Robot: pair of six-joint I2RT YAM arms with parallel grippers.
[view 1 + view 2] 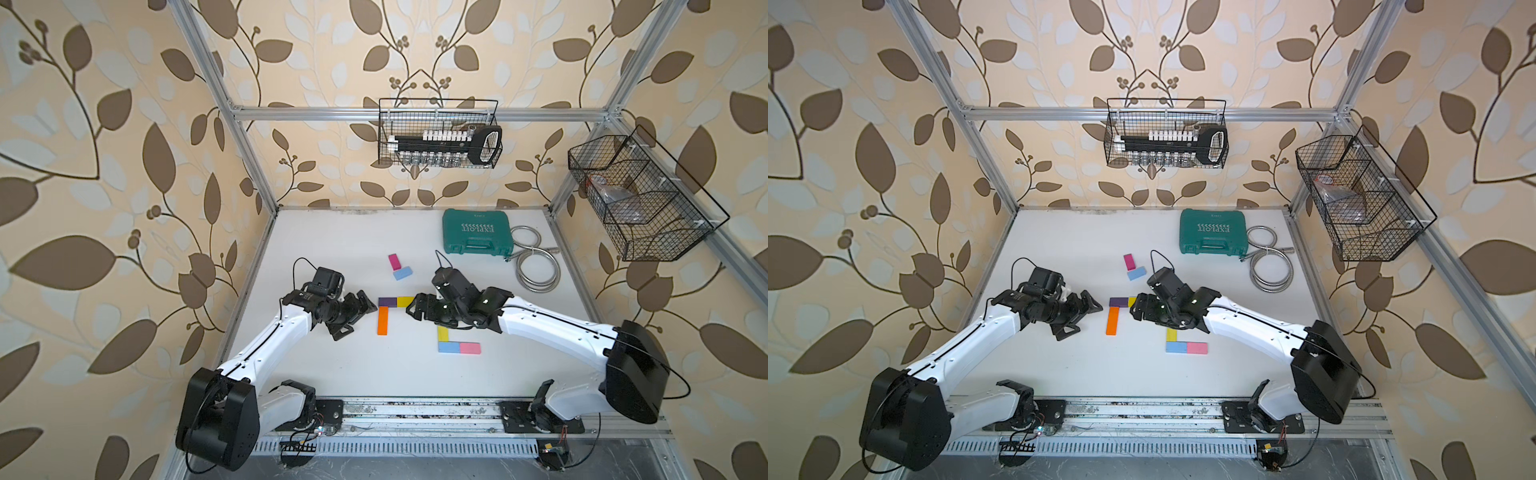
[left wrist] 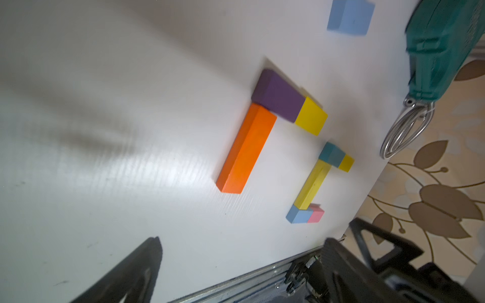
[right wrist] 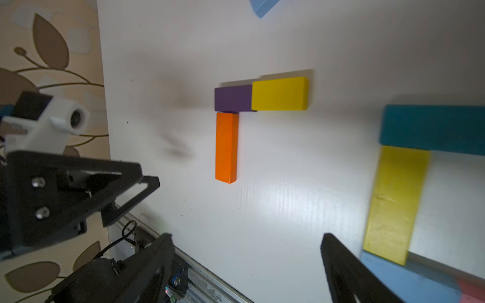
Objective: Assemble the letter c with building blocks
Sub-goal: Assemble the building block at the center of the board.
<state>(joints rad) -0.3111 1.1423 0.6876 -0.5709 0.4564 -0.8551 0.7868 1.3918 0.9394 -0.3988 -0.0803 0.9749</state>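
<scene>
An orange bar [image 1: 382,321] lies with a purple block [image 1: 387,302] and a yellow block [image 1: 405,301] across its far end. To their right a teal block [image 3: 430,128], a yellow bar [image 3: 393,204], a light blue block [image 1: 449,347] and a pink block [image 1: 470,348] form a second shape. A magenta block [image 1: 394,262] and a second light blue block [image 1: 402,273] lie loose farther back. My left gripper [image 1: 362,319] hangs open left of the orange bar. My right gripper [image 1: 411,309] is open over the yellow block's right end. Both hold nothing.
A green tool case [image 1: 476,231] and a coiled metal hose [image 1: 536,266] lie at the back right of the white table [image 1: 332,257]. Wire baskets [image 1: 440,133] hang on the back and right walls. The arms' base rail [image 1: 415,415] runs along the front edge.
</scene>
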